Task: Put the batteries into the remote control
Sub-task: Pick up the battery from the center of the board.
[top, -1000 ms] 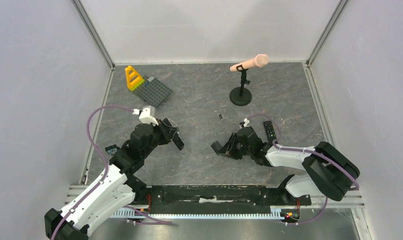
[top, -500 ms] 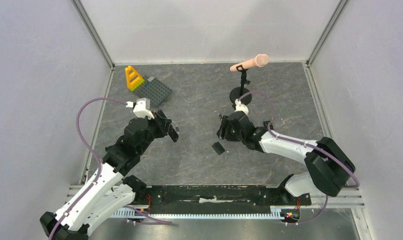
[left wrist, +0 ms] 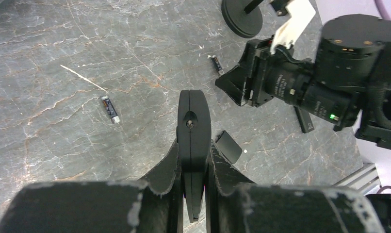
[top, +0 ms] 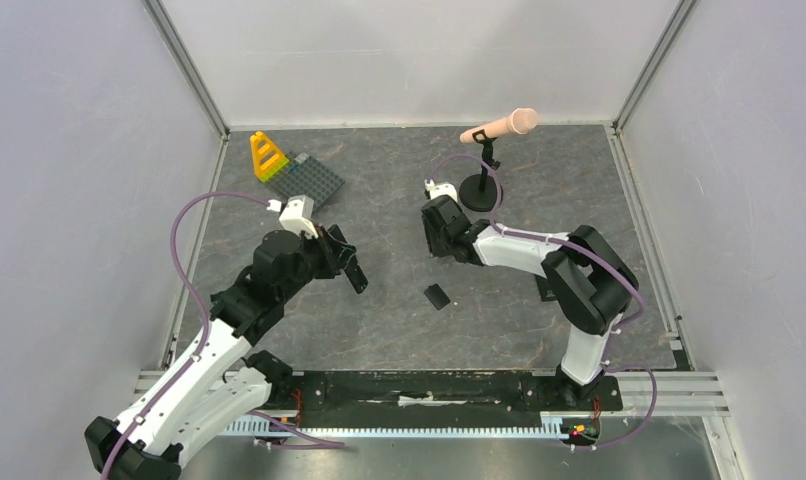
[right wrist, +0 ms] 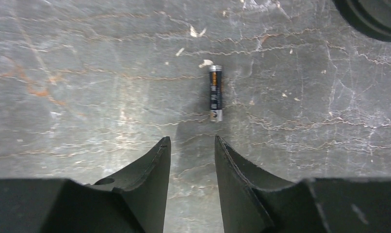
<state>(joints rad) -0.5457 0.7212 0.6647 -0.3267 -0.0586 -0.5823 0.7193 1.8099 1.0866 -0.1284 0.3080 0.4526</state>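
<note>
My left gripper [left wrist: 193,145] is shut on the remote control [left wrist: 193,121], a slim black bar seen edge-on and pointing away over the table. From above, the same remote control [top: 355,273] sticks out of the left gripper [top: 341,262]. My right gripper [right wrist: 191,141] hangs open and empty just short of a dark battery [right wrist: 215,93] with an orange band, lying on the table. In the top view the right gripper [top: 435,236] covers that battery. A second battery [left wrist: 109,108] lies to the left. The small black cover [top: 437,296] lies flat between the arms.
A pink microphone on a round black stand [top: 482,190] is just behind the right gripper. A grey brick baseplate [top: 312,182] with a yellow piece [top: 268,157] sits at the back left. A black buttoned remote [left wrist: 305,120] lies by the right arm.
The right gripper moved from beside the cover near the front back over the battery, and its jaws now stand open. The left arm shifted slightly, still gripping the remote.
</note>
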